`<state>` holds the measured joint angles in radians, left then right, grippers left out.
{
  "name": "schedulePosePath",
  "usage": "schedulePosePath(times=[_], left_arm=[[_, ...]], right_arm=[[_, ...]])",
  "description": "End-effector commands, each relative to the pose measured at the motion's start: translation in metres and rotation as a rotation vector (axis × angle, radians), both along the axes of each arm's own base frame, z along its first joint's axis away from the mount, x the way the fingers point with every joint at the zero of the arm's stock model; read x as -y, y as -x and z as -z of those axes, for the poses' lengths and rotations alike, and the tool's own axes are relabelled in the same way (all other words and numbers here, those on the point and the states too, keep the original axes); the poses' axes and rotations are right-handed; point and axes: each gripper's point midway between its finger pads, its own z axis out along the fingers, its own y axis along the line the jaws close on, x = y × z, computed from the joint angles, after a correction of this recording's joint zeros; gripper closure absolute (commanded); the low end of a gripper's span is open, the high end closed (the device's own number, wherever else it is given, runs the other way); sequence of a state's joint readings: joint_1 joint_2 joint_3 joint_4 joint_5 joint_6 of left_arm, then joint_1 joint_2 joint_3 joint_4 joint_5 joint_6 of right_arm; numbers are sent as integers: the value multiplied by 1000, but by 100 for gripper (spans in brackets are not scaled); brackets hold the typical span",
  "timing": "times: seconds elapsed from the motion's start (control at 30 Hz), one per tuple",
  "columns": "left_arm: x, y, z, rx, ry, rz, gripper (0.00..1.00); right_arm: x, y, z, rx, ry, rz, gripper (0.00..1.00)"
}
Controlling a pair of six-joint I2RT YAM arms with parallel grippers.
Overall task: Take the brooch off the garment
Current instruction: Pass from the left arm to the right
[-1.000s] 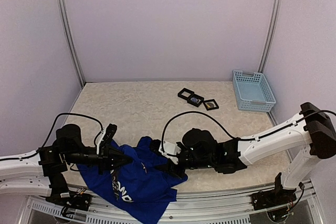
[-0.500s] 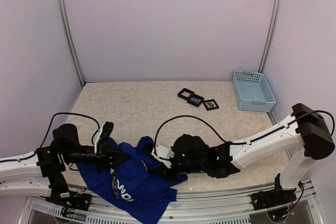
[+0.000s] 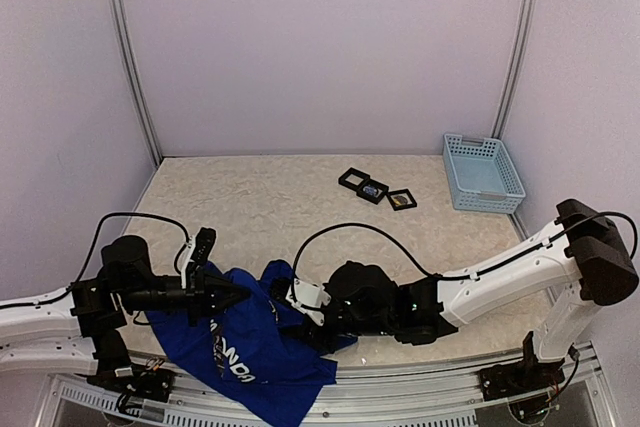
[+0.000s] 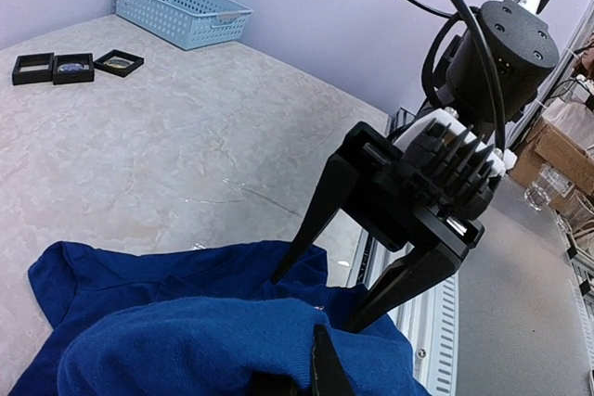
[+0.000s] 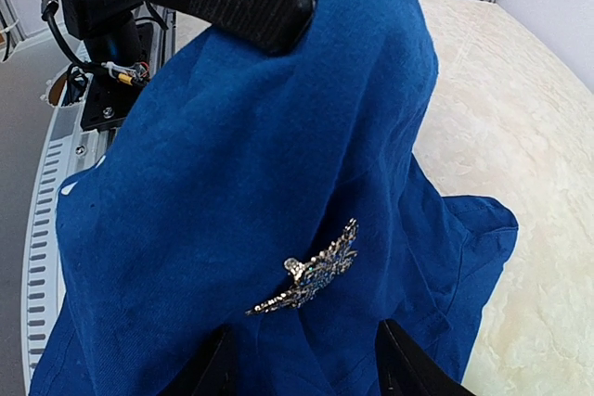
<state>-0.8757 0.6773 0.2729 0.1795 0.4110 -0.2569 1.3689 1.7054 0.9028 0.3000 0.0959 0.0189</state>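
The brooch [image 5: 308, 273], a silvery sparkling spray, is pinned to the blue shirt [image 3: 255, 352], on a fold that faces the right arm. The shirt lies heaped at the near left of the table [image 3: 260, 207], with one part drawn up into a peak. The left gripper [image 3: 243, 297] is pressed together, pinching that peak of cloth. The right gripper [image 5: 306, 373] is spread apart, its fingers either side of the brooch and just short of it, holding nothing. Three small black frames [image 3: 372, 190] and a pale blue basket [image 3: 487, 203] sit at the far right.
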Motion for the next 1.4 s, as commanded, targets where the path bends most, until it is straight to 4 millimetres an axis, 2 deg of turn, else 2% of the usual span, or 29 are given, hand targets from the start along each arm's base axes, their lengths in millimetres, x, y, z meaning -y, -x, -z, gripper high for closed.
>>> schedulePosePath(times=[0.0, 0.17, 0.57, 0.8, 1.17, 1.27, 1.37], left_arm=[[4, 1, -1, 9, 16, 25, 100], [9, 4, 1, 3, 15, 52, 100], [14, 9, 2, 15, 5, 71, 100], [21, 14, 3, 18, -3, 100, 100], [18, 14, 0, 38, 4, 82, 100], [16, 15, -2, 44, 9, 82, 100], [17, 16, -3, 45, 9, 86, 100]], right_arm=[[-4, 0, -14, 19, -45, 26, 48], [-3, 3, -21, 24, -66, 26, 48], [-14, 8, -5, -1, -36, 15, 49], [-14, 1, -1, 8, -15, 51, 59], [-14, -7, 11, 15, 27, 99, 63], [-14, -7, 10, 17, 26, 104, 70], [-12, -9, 8, 22, 19, 112, 83]])
